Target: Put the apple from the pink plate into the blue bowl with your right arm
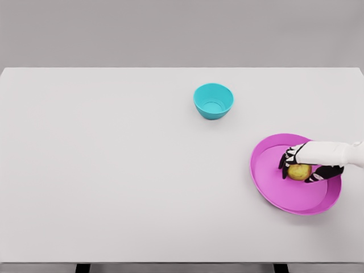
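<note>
One right hand (304, 164), fingers curled around apple (299, 172) on pink plate (284, 196).

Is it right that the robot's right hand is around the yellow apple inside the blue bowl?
Not quite. The right hand is around the yellow apple, but on the pink plate, not inside the blue bowl, which sits apart and holds nothing, as the head view shows.

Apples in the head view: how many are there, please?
1. The apple lies on the pink plate at the table's right side, with the right hand closed around it. The blue bowl looks empty.
</note>
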Robot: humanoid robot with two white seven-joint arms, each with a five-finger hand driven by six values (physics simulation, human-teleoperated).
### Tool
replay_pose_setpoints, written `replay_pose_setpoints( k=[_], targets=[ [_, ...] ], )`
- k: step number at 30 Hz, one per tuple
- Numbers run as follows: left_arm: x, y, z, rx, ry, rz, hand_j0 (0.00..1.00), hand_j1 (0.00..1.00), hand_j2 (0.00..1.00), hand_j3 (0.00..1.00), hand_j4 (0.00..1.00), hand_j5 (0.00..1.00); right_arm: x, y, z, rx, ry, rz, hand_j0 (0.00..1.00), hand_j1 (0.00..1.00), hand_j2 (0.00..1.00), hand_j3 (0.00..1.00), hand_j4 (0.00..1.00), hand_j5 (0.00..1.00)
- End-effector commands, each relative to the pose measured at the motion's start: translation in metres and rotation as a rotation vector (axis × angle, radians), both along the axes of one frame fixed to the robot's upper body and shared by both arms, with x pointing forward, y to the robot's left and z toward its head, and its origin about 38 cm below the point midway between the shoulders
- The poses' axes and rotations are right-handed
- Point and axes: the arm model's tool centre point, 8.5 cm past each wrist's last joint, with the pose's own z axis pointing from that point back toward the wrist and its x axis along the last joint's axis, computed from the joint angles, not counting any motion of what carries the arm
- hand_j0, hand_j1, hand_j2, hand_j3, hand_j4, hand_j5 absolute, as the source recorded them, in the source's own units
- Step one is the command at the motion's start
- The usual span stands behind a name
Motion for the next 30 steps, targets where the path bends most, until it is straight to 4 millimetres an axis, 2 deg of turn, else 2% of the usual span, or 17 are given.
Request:
replay_pose_setpoints(
  k=[1, 7, 11, 15, 17, 21, 24, 30],
  targets=[
    [0.000, 0.000, 0.000, 0.000, 0.000, 0.000, 1.00, 1.00, 1.00, 1.00, 1.00, 1.00, 0.000, 0.002, 0.011, 0.004, -0.022, 0.011, 0.44, 0.44, 0.44, 0.44, 0.44, 0.44],
    [0.000, 0.000, 0.000, 0.000, 0.000, 0.000, 1.00, 1.00, 1.00, 1.00, 1.00, 1.00, 0.015, 0.013, 0.035, 0.028, -0.081, 0.030, 0.43, 0.43, 0.43, 0.43, 0.43, 0.43],
    [0.000, 0.000, 0.000, 0.000, 0.000, 0.000, 1.00, 1.00, 1.00, 1.00, 1.00, 1.00, 0.026, 0.029, 0.044, 0.057, -0.110, 0.057, 0.43, 0.43, 0.43, 0.43, 0.43, 0.43],
    [0.000, 0.000, 0.000, 0.000, 0.000, 0.000, 1.00, 1.00, 1.00, 1.00, 1.00, 1.00, 0.039, 0.048, 0.061, 0.083, -0.159, 0.094, 0.43, 0.43, 0.43, 0.43, 0.43, 0.43],
    [0.000, 0.000, 0.000, 0.000, 0.000, 0.000, 1.00, 1.00, 1.00, 1.00, 1.00, 1.00, 0.046, 0.067, 0.065, 0.094, -0.166, 0.132, 0.43, 0.43, 0.43, 0.43, 0.43, 0.43],
    [0.000, 0.000, 0.000, 0.000, 0.000, 0.000, 1.00, 1.00, 1.00, 1.00, 1.00, 1.00, 0.064, 0.082, 0.077, 0.105, -0.192, 0.148, 0.43, 0.43, 0.43, 0.43, 0.43, 0.43],
    [0.000, 0.000, 0.000, 0.000, 0.000, 0.000, 1.00, 1.00, 1.00, 1.00, 1.00, 1.00, 0.073, 0.092, 0.081, 0.115, -0.200, 0.156, 0.43, 0.43, 0.43, 0.43, 0.43, 0.43],
    [0.000, 0.000, 0.000, 0.000, 0.000, 0.000, 1.00, 1.00, 1.00, 1.00, 1.00, 1.00, 0.107, 0.125, 0.082, 0.160, -0.209, 0.148, 0.43, 0.43, 0.43, 0.43, 0.43, 0.43]
  ],
)
